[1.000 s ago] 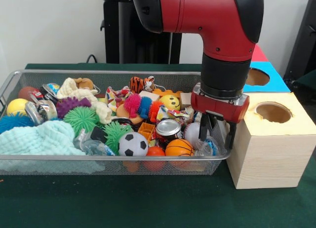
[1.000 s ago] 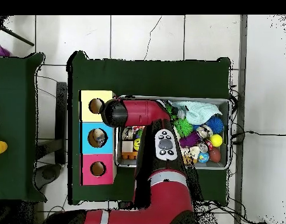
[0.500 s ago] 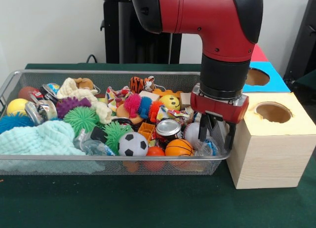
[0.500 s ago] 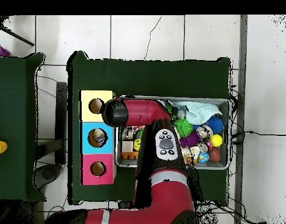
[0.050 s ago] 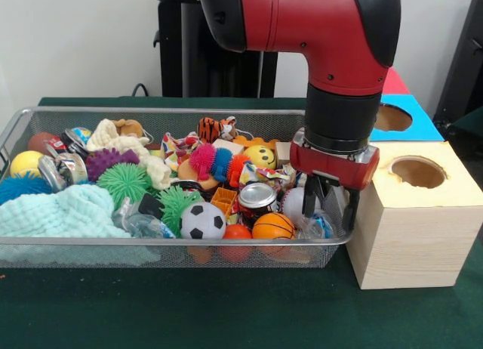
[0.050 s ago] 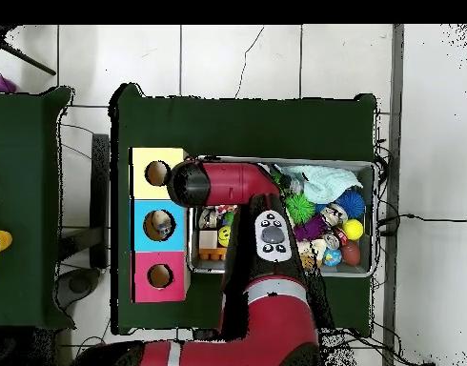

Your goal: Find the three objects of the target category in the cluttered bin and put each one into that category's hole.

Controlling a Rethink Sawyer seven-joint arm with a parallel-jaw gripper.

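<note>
My gripper [image 5: 330, 211] hangs open at the right end of the wire mesh bin [image 5: 151, 247], its fingertips [image 5: 310, 207] down among the clutter with nothing held between them. Just left of it lie a white ball [image 5: 294, 204], a small basketball [image 5: 273, 226] and a drink can [image 5: 257, 197]. A soccer ball [image 5: 202, 221], an orange ball [image 5: 238, 233], a yellow smiley ball [image 5: 261, 156] and a plain yellow ball [image 5: 25, 163] also lie in the bin. In the overhead view the arm [image 6: 261, 229] hides the gripper.
A wooden box with a round hole [image 5: 417, 172] stands right beside the bin, with a blue box [image 5: 398, 117] behind it. Overhead, yellow [image 6: 157, 172], blue [image 6: 158, 225] and pink [image 6: 159, 276] holed boxes line the bin's left side. A teal cloth [image 5: 60, 213] and spiky balls [image 5: 124, 181] fill the bin's left.
The gripper has barely moved, still open at the bin's right end. Nothing in the bin has moved.
</note>
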